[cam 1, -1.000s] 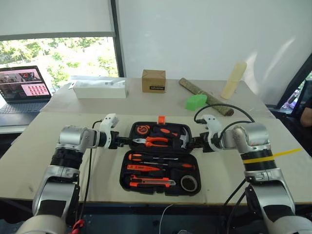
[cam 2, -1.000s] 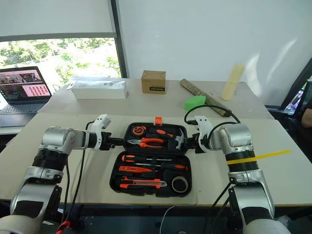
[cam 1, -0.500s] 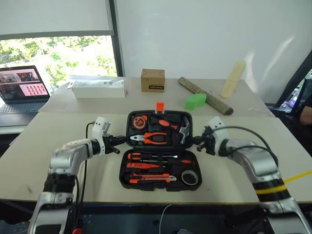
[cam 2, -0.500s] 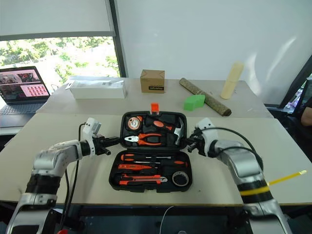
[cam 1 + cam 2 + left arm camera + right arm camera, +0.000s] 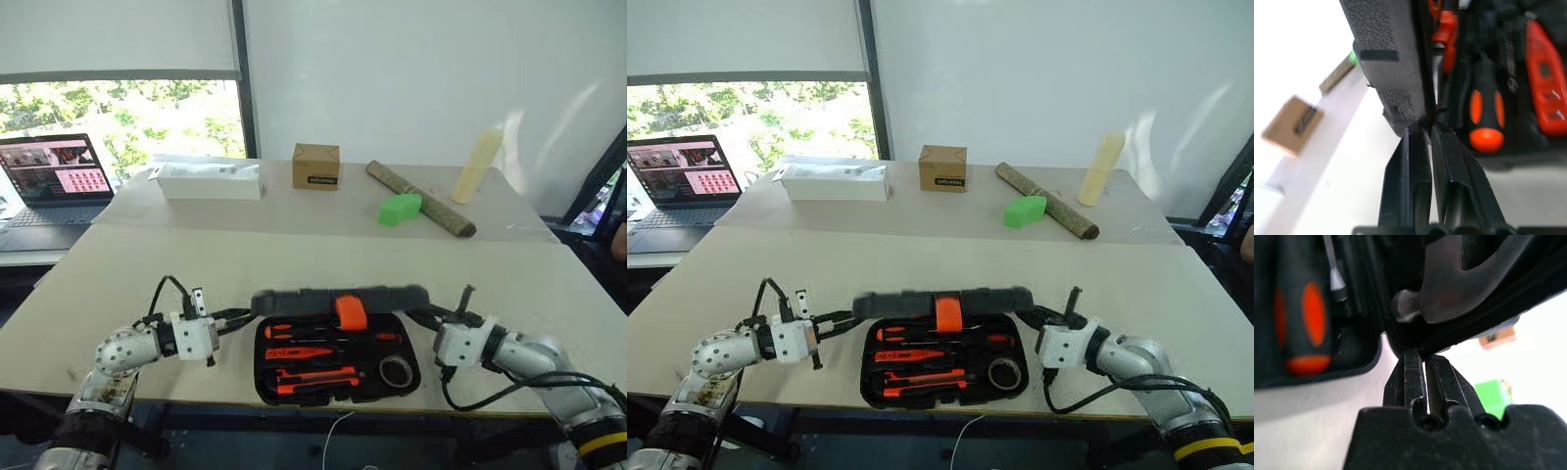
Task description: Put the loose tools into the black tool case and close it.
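Both fingers pinching one black tool case (image 5: 338, 299) lid, half-closed

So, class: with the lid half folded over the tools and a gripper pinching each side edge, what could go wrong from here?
1. Each gripper, left and right, pinches only a thin edge of the lid; it could slip free and slam shut.
2. Uneven pulling might skew the black tool case on the table.
3. The orange latch may not catch.
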Action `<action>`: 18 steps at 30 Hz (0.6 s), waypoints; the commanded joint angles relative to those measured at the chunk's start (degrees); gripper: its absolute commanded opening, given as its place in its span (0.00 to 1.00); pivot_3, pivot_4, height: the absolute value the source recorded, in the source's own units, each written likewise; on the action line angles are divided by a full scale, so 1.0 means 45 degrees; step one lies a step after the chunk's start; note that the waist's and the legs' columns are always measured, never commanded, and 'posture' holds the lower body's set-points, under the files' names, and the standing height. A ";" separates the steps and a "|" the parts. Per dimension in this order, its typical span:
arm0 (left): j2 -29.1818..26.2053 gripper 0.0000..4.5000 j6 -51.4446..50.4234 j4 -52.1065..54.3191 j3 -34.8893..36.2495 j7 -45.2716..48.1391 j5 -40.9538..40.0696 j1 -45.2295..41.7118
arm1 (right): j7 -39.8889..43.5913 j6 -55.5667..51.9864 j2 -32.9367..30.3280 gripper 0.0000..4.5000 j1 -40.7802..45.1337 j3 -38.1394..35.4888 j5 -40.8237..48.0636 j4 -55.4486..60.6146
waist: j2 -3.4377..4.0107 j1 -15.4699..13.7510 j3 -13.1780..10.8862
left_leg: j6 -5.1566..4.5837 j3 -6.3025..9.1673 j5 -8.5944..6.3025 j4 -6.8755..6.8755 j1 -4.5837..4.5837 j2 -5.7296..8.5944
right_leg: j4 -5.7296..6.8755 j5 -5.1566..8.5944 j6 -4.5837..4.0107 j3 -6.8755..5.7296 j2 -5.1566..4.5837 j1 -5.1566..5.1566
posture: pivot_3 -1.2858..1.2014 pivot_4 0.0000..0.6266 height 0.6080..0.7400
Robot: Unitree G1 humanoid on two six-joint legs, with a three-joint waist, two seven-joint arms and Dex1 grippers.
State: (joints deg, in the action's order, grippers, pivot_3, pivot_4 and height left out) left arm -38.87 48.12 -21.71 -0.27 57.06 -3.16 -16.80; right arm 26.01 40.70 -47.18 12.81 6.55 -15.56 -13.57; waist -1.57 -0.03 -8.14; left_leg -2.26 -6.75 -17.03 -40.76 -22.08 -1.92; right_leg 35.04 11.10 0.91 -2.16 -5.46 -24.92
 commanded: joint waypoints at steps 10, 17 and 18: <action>-0.1138 0.83 -0.1316 -0.2259 0.0152 0.0427 -0.1033 -0.0173 | 0.1169 -0.0224 -0.1001 0.88 -0.0627 -0.0895 0.1912 -0.1152 | 0.0005 0.0200 0.0000 | -0.0060 0.0024 -0.0033 0.0008 0.0038 -0.0024 | 0.0030 0.0004 -0.0009 0.0023 0.0008 -0.0004 | 0.52 0.24 1.00; -0.0863 0.60 -0.7641 -0.0700 0.0721 0.1487 -0.4067 -0.1482 | 0.5417 -0.5163 -0.2373 0.55 -0.4336 -0.1852 0.8168 0.3884 | 0.0005 -0.0091 0.0001 | -0.0070 0.0071 -0.0038 -0.0010 0.0006 -0.0022 | 0.0041 0.0001 -0.0005 -0.0002 0.0008 0.0007 | 0.52 0.24 1.00; -0.0855 0.54 -0.8477 -0.0504 0.0641 0.1680 -0.4277 -0.1702 | 0.5773 -0.5596 -0.2658 0.50 -0.5008 -0.1999 0.8542 0.4733 | 0.0005 -0.0133 0.0001 | -0.0075 0.0075 -0.0042 -0.0008 0.0012 -0.0023 | 0.0036 0.0001 -0.0004 -0.0003 0.0008 0.0012 | 0.52 0.24 1.00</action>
State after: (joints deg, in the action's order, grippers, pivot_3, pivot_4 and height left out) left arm -42.52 15.62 -27.31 1.55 63.34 -19.42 -22.69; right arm 48.82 19.69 -57.42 -7.60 0.18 17.41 1.02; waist -1.54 -0.63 -8.14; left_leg -2.63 -6.38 -17.24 -40.84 -22.05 -2.01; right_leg 35.19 11.09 0.90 -2.17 -5.43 -24.84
